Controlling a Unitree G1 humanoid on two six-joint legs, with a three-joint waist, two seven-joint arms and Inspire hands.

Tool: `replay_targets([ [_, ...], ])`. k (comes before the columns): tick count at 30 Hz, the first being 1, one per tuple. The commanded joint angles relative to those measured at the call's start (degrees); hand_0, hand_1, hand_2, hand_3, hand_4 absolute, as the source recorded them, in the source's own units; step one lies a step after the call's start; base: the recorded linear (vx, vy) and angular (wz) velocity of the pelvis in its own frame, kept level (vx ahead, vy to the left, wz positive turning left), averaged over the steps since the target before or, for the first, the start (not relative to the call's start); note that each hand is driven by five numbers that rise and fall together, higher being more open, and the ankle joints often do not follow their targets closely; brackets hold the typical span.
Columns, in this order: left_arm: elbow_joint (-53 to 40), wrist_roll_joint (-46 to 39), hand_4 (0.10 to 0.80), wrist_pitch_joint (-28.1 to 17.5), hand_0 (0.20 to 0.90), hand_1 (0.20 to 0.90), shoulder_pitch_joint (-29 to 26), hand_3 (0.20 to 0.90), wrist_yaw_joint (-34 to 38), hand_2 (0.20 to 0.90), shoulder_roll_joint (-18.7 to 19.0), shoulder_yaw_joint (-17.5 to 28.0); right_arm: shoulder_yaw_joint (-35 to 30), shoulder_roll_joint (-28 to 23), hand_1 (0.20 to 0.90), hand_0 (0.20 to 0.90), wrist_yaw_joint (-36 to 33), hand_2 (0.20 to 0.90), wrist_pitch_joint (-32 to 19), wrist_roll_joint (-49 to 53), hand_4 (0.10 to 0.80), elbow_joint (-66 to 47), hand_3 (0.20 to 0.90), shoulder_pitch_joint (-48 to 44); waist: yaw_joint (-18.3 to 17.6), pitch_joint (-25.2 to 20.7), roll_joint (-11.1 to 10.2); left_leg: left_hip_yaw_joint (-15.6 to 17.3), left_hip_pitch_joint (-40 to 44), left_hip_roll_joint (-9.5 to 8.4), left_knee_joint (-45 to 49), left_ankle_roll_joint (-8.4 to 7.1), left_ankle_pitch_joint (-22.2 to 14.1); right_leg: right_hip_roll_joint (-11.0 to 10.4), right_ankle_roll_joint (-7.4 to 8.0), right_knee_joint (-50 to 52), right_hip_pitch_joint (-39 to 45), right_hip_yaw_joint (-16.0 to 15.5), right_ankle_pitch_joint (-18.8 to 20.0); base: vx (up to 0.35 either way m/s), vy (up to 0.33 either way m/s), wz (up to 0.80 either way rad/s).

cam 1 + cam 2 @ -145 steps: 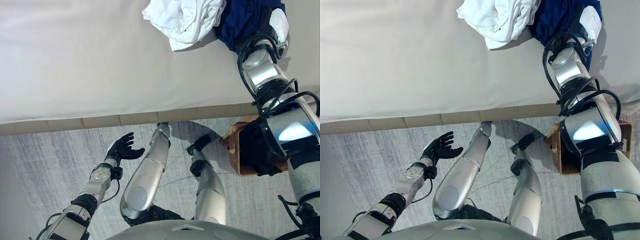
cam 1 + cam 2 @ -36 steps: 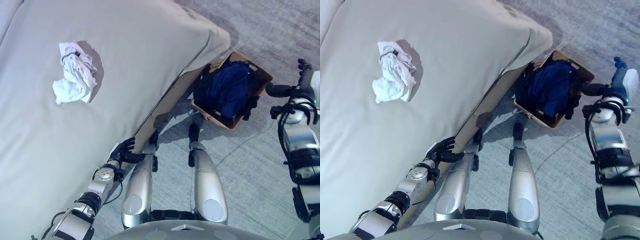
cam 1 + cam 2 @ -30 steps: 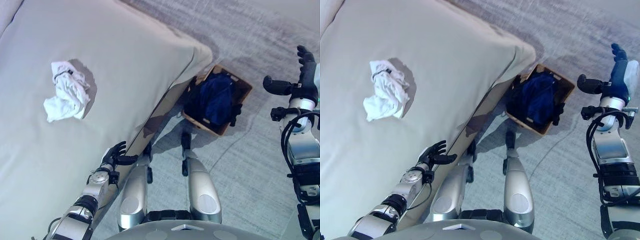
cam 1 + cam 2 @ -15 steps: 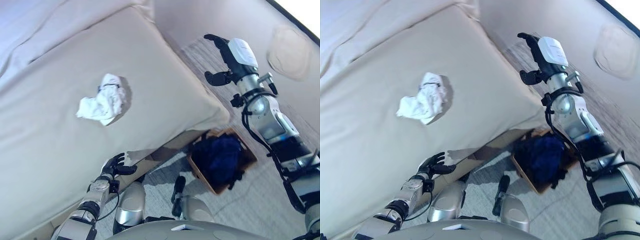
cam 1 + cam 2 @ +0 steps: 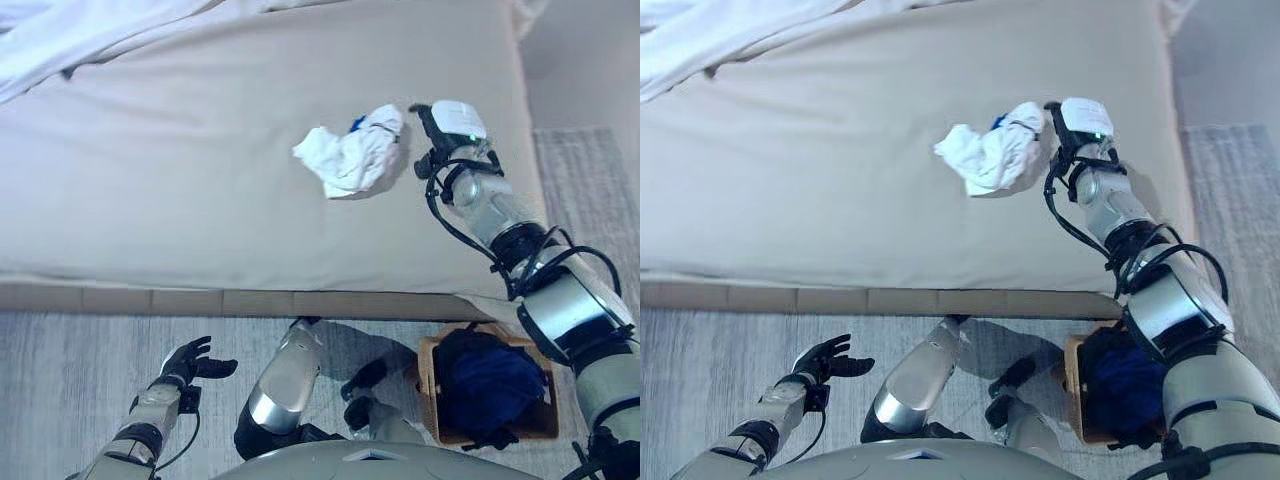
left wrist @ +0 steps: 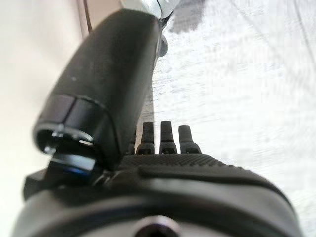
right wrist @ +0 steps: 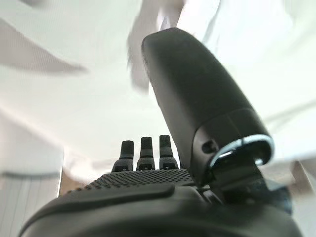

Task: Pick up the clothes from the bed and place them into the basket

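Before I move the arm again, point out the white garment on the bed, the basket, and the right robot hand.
white garment point(image 5: 350, 158): left eye view, middle of the crumpled bundle.
basket point(image 5: 430, 400): left eye view, its left wall.
right robot hand point(image 5: 436, 128): left eye view, dark palm beside the garment.

Bedroom: bed point(image 5: 200, 180), laundry basket point(image 5: 432, 400)
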Motion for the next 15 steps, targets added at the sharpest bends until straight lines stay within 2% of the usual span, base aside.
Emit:
replay_targets([
  [1,-2.79,-2.85,0.8,-3.73,0.9,0.9,0.32,0.9,-1.69,0.9,2.34,-0.49,2.46,-1.46,0.9,0.9,-2.6,0.9,0.12,0.61,0.8,-1.25,0.9,-11.93,1.46,5.22,-2.6,4.9,-3.95,-1.43,4.26,5.98,-5.47,-1.17,0.49,5.99,-0.85,1.13,-0.02,-0.08,0.035,0.14],
  [4,-4.71,-4.04,0.8,-5.63,0.9,0.9,1.53,0.9,-2.21,0.9,1.88,-1.34,2.7,-0.5,0.9,0.9,-3.29,0.9,0.36,1.48,0.8,1.93,0.9,-13.69,2.4,5.23,-2.53,4.09,-8.72,-1.56,6.26,5.97,-5.21,-1.46,0.67,8.4,-4.97,-0.51,-0.19,-0.056,0.068,0.06],
  [9,-8.84,-7.1,0.8,-8.28,0.9,0.9,2.27,0.9,-3.35,0.9,1.13,-3.86,3.76,1.34,0.9,0.9,-5.2,0.9,2.91,0.74,0.8,6.02,0.9,-17.64,2.96,5.23,-0.6,3.32,-17.31,-1.99,10.11,6.1,-4.3,-2.93,1.0,15.62,-14.35,-2.85,-1.44,-0.08,0.124,0.09],
  [13,-11.37,-9.01,0.8,-10.28,0.9,0.9,2.9,0.9,-2.76,0.9,0.85,-5.27,2.57,2.6,0.9,0.9,-7.7,0.9,4.23,5.99,0.8,7.73,0.9,-20.17,3.39,5.23,0.82,2.28,-22.51,-2.09,11.05,6.11,-3.09,-3.7,1.24,20.44,-20.83,-4.08,-2.67,-0.066,0.055,0.08],
  [14,-11.73,-9.15,0.8,-10.41,0.9,0.9,3.08,0.9,-2.64,0.9,0.82,-5.36,2.45,2.8,0.38,0.38,-8.58,0.38,3.28,9.92,0.193,7.83,0.293,-20.51,3.49,5.23,1.02,1.97,-23.29,-2.08,11.19,6.11,-2.99,-3.83,1.28,21.07,-21.88,-4.2,-3.02,-0.078,0.01,0.03],
  [15,-12.17,-9.3,0.8,-10.32,0.9,0.9,3.2,0.9,-2.31,0.9,0.85,-5.56,1.89,3.21,0.3,0.3,-9.48,0.3,1.44,14.93,0.1,7.6,0.2,-20.65,3.34,5.23,1.1,1.78,-23.93,-2.01,11.36,6.09,-3.01,-3.79,1.35,21.26,-22.79,-4.11,-3.1,-0.074,0.008,0.0],
])
